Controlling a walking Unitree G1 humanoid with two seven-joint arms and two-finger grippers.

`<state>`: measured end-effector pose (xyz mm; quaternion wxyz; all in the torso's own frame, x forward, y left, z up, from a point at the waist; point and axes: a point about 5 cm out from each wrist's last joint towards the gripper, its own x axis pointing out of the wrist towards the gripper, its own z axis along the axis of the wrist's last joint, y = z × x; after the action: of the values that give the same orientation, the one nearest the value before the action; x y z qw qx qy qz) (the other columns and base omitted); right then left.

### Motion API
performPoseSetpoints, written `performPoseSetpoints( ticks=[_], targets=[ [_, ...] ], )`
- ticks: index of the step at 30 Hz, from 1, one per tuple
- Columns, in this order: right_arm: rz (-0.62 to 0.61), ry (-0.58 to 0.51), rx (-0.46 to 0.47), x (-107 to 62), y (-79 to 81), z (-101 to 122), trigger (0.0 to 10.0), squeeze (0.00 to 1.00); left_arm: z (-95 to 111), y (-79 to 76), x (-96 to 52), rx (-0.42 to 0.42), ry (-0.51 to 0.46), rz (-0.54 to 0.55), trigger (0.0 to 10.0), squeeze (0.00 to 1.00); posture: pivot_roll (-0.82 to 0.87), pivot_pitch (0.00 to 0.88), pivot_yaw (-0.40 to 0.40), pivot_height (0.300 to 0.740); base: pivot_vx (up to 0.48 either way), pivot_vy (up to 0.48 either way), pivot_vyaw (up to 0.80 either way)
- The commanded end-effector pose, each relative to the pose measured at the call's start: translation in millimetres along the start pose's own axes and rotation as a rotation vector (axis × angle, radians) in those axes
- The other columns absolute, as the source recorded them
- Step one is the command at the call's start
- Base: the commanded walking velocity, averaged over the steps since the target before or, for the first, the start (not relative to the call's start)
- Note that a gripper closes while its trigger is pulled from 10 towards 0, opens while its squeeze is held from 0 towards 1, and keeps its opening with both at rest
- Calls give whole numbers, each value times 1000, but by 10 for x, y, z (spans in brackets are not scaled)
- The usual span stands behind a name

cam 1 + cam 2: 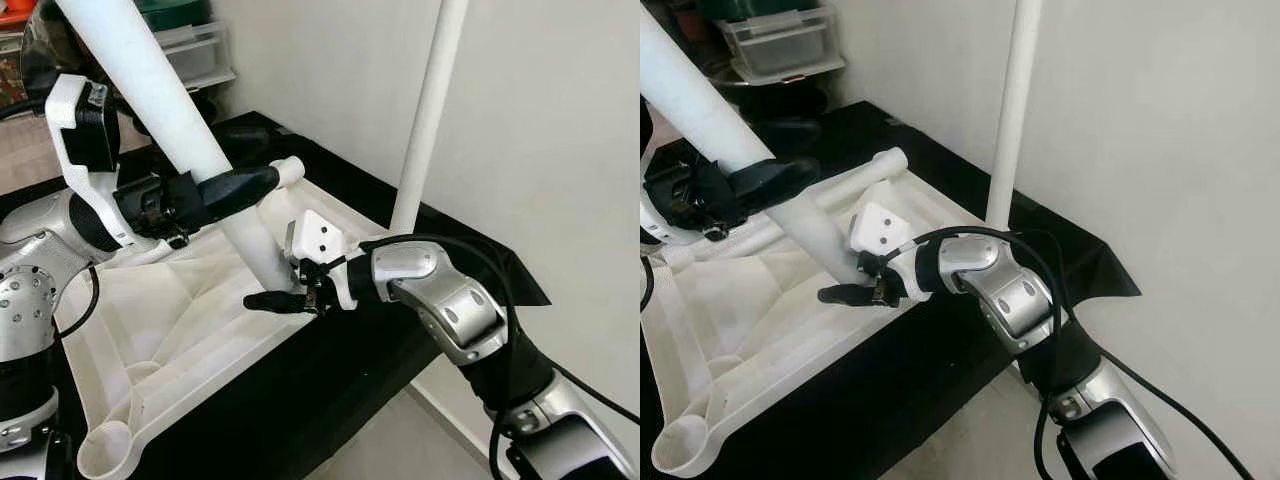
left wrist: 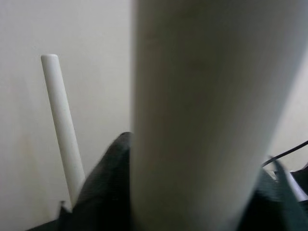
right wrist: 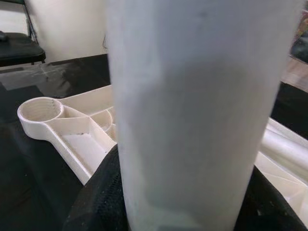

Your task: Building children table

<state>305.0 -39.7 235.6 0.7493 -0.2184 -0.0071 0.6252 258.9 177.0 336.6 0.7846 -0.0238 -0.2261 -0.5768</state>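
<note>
The white tabletop [image 1: 190, 330] lies upside down on a black mat [image 1: 330, 400], ribbed underside facing up, and one white leg stands on it; another is held in the air above it. The thick near leg [image 1: 170, 110] leans up toward eleven o'clock from the right gripper, above the tabletop; the second leg [image 1: 430, 110] rises nearly straight at one o'clock against the pale wall [image 1: 1160, 150]. Both grippers are on that near leg. The left gripper [image 1: 250, 182] comes in from nine o'clock and clamps the leg partway up, its black fingers closed narrow around the shaft. The right gripper [image 1: 275, 300] reaches in from four o'clock and grips the same leg down low, close to its base, fingers pinched against it. In the right wrist view the leg [image 3: 192, 110] stands right between the black pads, and beyond it an open threaded socket [image 3: 41, 109] sits at one corner of the tabletop, with nothing in it. The same round socket [image 1: 105, 445] shows at the seven o'clock corner, holding nothing. So: one leg standing, one held in the air, one open socket in sight. At eleven o'clock in the background stands a clear plastic storage bin [image 1: 780, 45]; its contents cannot be made out.
</note>
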Motion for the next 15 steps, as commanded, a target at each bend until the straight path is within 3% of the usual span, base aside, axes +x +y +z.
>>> performPoseSetpoints(
  ticks=[1,9,10,11,15],
  targets=[
    [29,-15,-27,27,43,12,0,0,-58,3,8,-15,4,6,0,0,35,50,7,740,0,0,0],
    [13,-25,-21,15,8,33,0,0,-93,-25,-12,-24,9,-2,0,0,20,49,4,740,0,0,0],
    [8,-26,-20,26,6,34,1216,0,-93,-25,-11,-25,10,-5,0,0,20,47,4,740,0,0,0],
    [1,-27,-21,38,1,35,10000,0,-89,-25,-4,-26,11,-10,0,0,21,47,3,740,0,0,0],
    [1,-42,-26,63,-1,49,10000,0,-81,-28,16,-28,8,-24,0,0,22,43,4,740,0,0,0]
  ],
)
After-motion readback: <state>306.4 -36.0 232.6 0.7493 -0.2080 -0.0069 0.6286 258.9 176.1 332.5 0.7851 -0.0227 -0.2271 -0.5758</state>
